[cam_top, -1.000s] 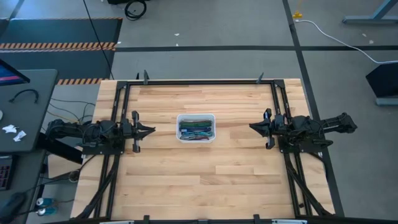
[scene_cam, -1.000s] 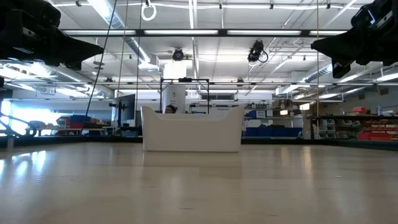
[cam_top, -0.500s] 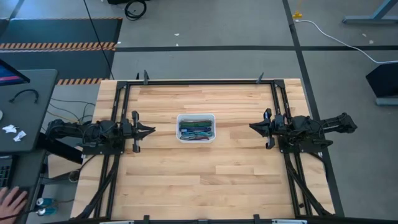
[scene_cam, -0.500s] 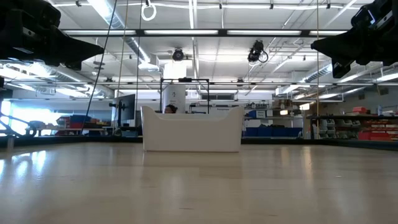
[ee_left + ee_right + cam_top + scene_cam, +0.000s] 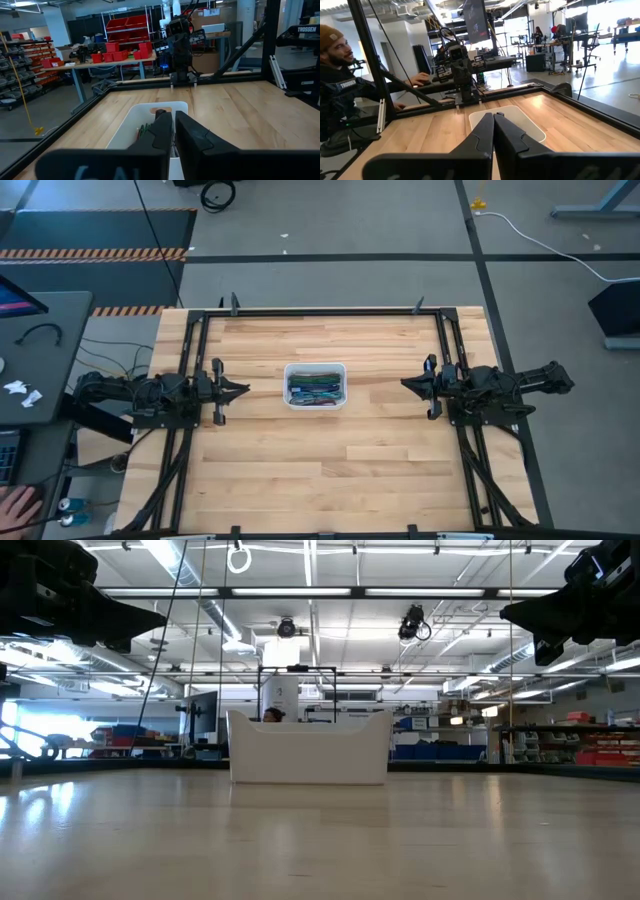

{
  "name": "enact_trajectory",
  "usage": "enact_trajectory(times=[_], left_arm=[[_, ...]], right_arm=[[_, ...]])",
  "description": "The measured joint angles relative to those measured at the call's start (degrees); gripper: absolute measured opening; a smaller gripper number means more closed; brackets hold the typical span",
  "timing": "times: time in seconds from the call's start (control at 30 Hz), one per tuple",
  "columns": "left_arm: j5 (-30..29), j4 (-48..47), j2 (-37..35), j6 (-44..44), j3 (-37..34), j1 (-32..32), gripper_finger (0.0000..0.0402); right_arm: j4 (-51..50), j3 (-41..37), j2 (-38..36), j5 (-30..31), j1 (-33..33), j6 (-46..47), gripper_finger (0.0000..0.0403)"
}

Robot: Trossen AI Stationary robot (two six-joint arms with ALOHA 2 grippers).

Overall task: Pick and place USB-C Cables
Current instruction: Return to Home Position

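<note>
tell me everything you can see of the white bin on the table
The white rectangular plastic-looking bin has rounded corners and an open top. It stands upright on the wooden table, near its middle. Inside lie bundled teal, green and dark cables. The left end effector and right end effector flank it, neither touching it.

USB-C cables [image 5: 316,389], short teal/grn/purple bundles, lie piled inside white bin [image 5: 315,365].

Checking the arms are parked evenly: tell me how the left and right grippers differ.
The left gripper sits left of the white bin pointing right; the right gripper sits on its right pointing left. The left gripper's tip is nearer the bin than the right gripper's. Both are shut, empty and raised.
</note>
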Motion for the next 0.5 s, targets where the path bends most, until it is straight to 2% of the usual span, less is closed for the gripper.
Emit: enact_trajectory(times=[0.5], left_arm=[[0.0, 0.0, -0.02, 0.0, 0.0, 0.0, 0.0023]], right_arm=[[0.0, 0.0, 0.0, 0.0, -0.02, 0.0, 0.0014]])
